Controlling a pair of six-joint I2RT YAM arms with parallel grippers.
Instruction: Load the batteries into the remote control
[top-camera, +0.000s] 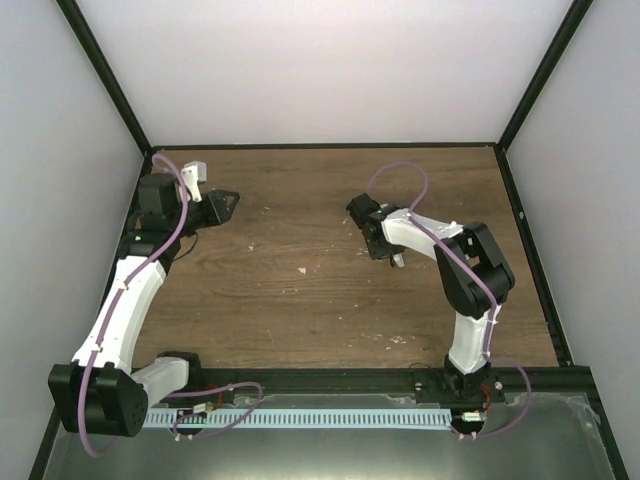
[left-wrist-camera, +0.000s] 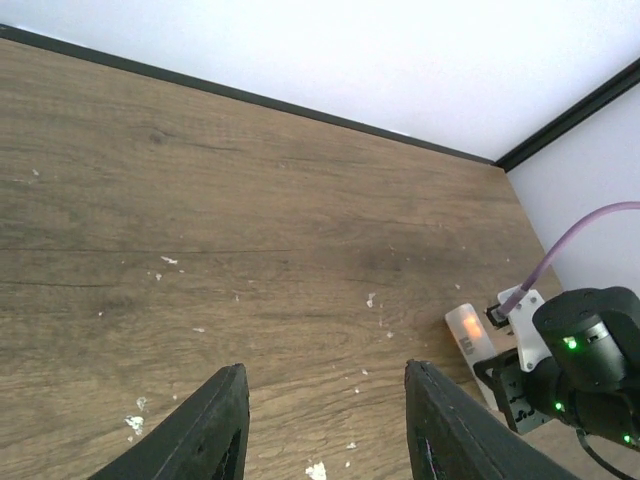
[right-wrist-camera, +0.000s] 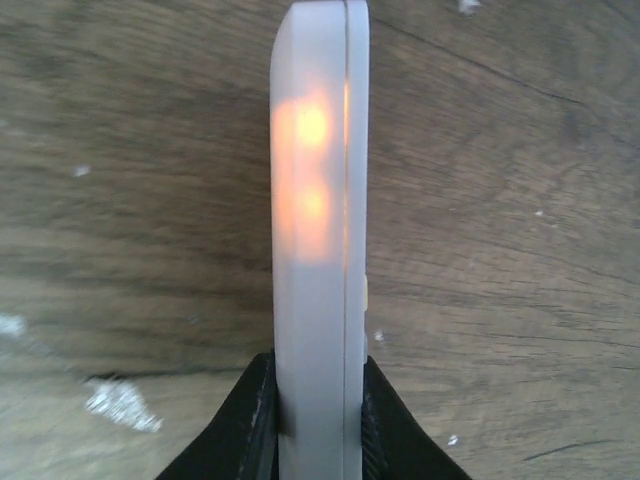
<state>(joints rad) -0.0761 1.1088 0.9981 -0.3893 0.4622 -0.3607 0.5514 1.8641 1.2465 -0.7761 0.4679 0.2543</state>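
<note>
your right gripper is clamped on the remote control, its two dark fingers pressing the near end of the white bar from either side. only this wrist view gives you the detail: the bar is seen edge-on, with a seam running down the thin side and an orange glow showing through the shell in the far half. you cannot tell from it whether that glow is a battery, or whether the bar touches the wood.

from the top camera the remote control is just a small white tip poking out past the right gripper, right of the middle of the table. the left wrist view catches it from the side, pale with the same orange patch, sticking out from the right arm's black wrist.

your left gripper is partly open. it hangs over wood flecked with pale chips, and the top camera places it near the far-left corner.
</note>
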